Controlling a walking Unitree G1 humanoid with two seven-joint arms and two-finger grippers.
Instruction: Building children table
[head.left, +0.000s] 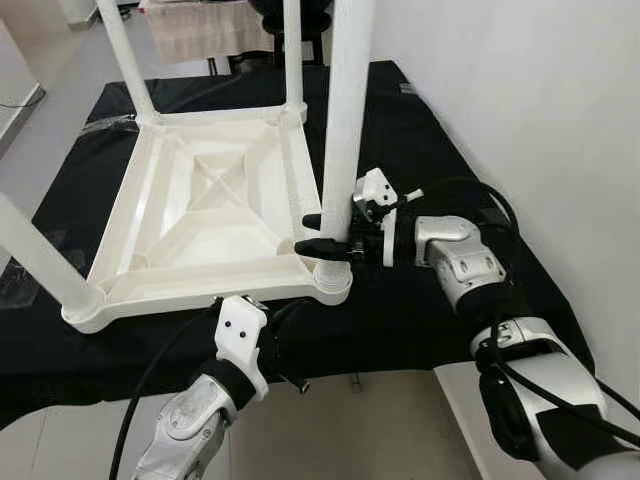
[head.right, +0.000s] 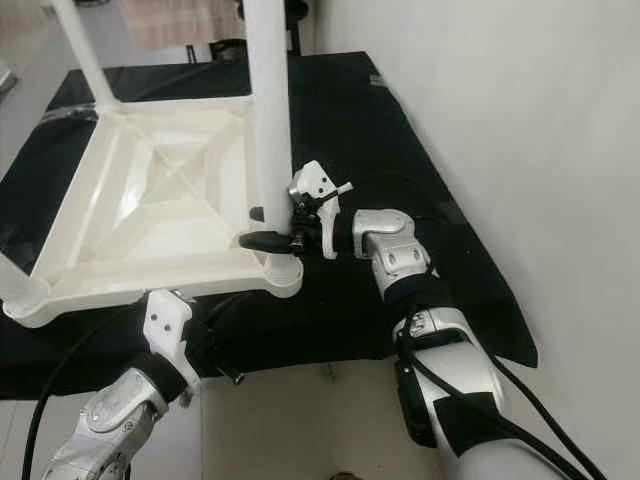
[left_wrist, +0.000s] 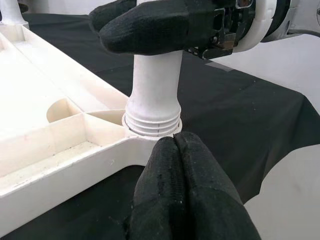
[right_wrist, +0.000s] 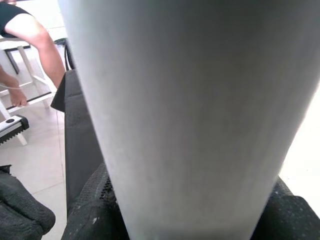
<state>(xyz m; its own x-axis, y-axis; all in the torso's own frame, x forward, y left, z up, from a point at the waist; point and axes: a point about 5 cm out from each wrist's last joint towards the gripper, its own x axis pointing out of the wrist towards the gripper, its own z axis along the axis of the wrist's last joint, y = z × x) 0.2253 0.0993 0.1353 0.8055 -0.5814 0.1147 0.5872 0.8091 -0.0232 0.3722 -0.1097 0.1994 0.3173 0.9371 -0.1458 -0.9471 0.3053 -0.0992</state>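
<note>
The right pincer (head.left: 322, 234) hugs the near-right leg (head.left: 345, 130) tight, so turn it straight while the left pincer (left_wrist: 175, 165), pressed shut and empty, steadies the tabletop (head.left: 200, 270).

The picture's top edge is cutting off the upright legs (head.left: 345, 120); the left hand (left_wrist: 185, 195) is in view at the table's (head.left: 480, 200) near edge.

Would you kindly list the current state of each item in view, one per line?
Tabletop: upside down on the black cloth, underside up.
Near-right leg: upright in its corner socket, threads still showing at the base.
Other three legs: standing in their corners.
Right pincer: shut on the near-right leg, low down.
Left pincer: shut, empty, tips at the tabletop's corner below the socket.
</note>
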